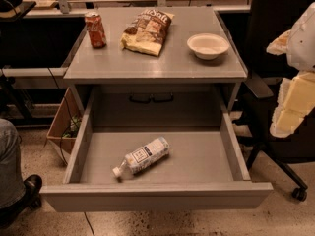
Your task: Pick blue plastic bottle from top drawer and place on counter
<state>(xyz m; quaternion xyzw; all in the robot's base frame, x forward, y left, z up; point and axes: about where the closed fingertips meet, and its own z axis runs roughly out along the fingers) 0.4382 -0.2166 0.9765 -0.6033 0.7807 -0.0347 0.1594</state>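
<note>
The blue plastic bottle [142,156] lies on its side in the open top drawer [157,196], left of the middle, with its white cap pointing to the front left. The counter [162,63] is the grey top of the cabinet, above and behind the drawer. My gripper [291,107] is at the right edge of the camera view, raised beside the cabinet's right side. It is well apart from the bottle and holds nothing that I can see.
On the counter stand a red soda can [95,30] at the back left, a chip bag [146,31] in the middle and a white bowl [208,45] at the right. A black office chair [275,82] stands right of the cabinet. A person's leg and shoe [15,191] are at the left.
</note>
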